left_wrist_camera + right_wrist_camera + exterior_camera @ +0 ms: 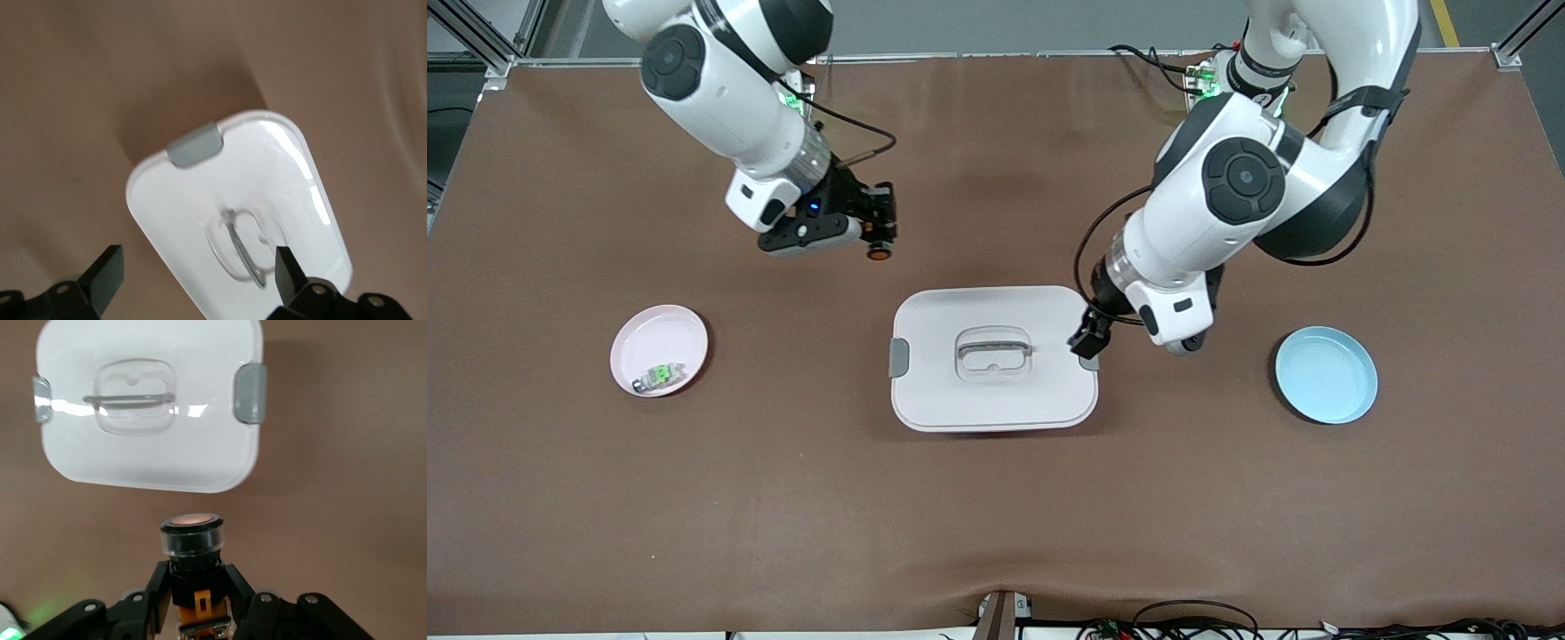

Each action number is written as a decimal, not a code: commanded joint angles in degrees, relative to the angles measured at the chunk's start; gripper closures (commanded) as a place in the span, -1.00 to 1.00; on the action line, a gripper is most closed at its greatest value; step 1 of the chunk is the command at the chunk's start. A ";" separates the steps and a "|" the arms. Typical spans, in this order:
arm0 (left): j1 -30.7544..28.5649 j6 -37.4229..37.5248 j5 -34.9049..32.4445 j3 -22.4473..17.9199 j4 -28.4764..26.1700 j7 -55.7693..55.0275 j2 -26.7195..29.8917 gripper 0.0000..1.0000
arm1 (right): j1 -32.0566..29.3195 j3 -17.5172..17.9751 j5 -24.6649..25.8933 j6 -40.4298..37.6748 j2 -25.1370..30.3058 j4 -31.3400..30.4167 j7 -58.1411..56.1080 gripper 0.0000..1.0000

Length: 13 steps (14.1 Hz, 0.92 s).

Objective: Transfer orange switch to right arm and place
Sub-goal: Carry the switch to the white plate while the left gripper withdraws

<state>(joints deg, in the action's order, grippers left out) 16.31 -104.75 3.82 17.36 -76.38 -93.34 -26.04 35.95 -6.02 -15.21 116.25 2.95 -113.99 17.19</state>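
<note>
The orange switch has a black body and a round orange cap. My right gripper is shut on it and holds it in the air over bare table, between the right arm's base and the white lidded box. In the right wrist view the switch sits between the fingers with its cap toward the box. My left gripper is open and empty, high over the box's grey latch at the left arm's end. In the left wrist view its fingers straddle the box lid.
A pink plate toward the right arm's end holds a small green-and-clear switch. A blue plate lies toward the left arm's end. The box has a clear handle in the middle of its lid.
</note>
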 commanded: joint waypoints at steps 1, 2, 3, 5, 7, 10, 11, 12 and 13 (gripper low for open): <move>-4.52 5.07 -1.80 -0.13 -0.70 14.09 1.60 -1.00 | -3.42 0.74 6.65 -4.09 3.81 -1.50 -7.06 0.85; -5.84 6.13 -4.15 -0.13 -0.88 18.93 1.69 -1.00 | -4.21 0.74 9.99 -5.50 4.60 -1.50 -10.57 0.85; -6.73 6.83 -7.31 -0.05 -0.88 22.38 1.69 -1.00 | -5.00 0.74 12.72 -6.73 5.48 -1.58 -14.17 0.85; -8.83 7.01 -12.76 -0.05 -0.70 28.18 1.69 -1.00 | -8.24 0.74 15.29 -8.75 6.71 -1.67 -22.33 0.85; -11.29 7.10 -15.85 -0.05 -0.53 37.56 1.78 -1.00 | -12.81 0.74 18.09 -9.81 7.68 -1.93 -32.96 0.85; -14.99 7.45 -16.13 -0.22 -0.44 49.46 2.13 -1.00 | -21.50 0.74 20.12 -8.94 7.86 -2.55 -51.86 0.85; -15.26 8.41 -16.13 -0.14 -0.44 50.44 2.83 -1.00 | -23.88 0.74 20.65 -7.98 7.77 -2.72 -56.26 0.85; -15.35 8.77 -16.13 -0.40 -0.44 51.58 3.01 -1.00 | -25.99 0.74 21.53 -5.88 7.69 -3.68 -60.66 0.85; -16.31 8.77 -16.47 -1.01 -0.44 52.81 3.10 -1.00 | -27.93 0.74 22.32 -2.99 7.68 -5.09 -64.35 0.85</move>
<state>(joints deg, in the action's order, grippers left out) 0.50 -97.47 -11.32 16.84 -76.38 -42.93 -24.62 11.62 -6.47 4.94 109.33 9.36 -115.96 -40.78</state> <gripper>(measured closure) 0.000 0.617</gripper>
